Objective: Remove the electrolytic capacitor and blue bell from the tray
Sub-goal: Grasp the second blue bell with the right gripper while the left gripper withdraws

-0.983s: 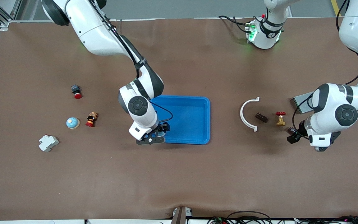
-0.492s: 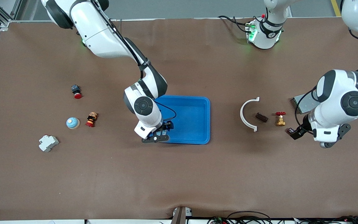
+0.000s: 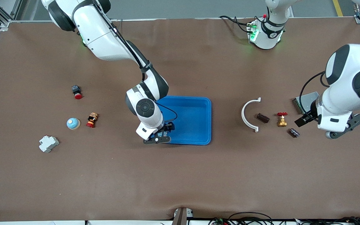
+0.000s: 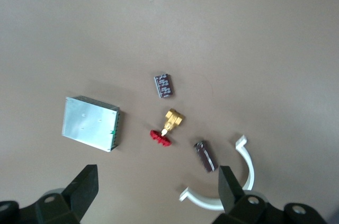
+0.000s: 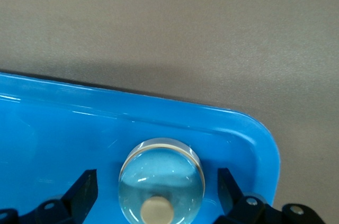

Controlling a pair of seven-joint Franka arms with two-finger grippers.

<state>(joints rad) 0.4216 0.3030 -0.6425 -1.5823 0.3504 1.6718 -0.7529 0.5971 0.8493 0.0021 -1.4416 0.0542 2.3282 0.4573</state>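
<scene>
The bell (image 5: 161, 184), a glassy dome with a beige button, sits in the blue tray (image 3: 195, 118) in the corner nearest the front camera at the right arm's end. The tray rim (image 5: 249, 123) also shows in the right wrist view. My right gripper (image 3: 163, 132) hangs low over it, open, one finger on each side of the bell (image 5: 158, 195), not touching. The capacitor (image 3: 294, 132), a small dark cylinder with grey print, lies on the table (image 4: 164, 84). My left gripper (image 3: 304, 120) is raised beside it, open and empty (image 4: 157, 189).
By the capacitor lie a brass valve with a red handle (image 3: 282, 119), a brown cylinder (image 3: 262, 117), a white half-ring (image 3: 249, 114) and a grey metal box (image 3: 306, 101). At the right arm's end lie a light-blue dome (image 3: 73, 123), two red-capped buttons (image 3: 91, 120) and a white block (image 3: 48, 143).
My left gripper has risen and drawn away from the capacitor, which stays on the table. My right gripper has shifted a little farther over the tray corner.
</scene>
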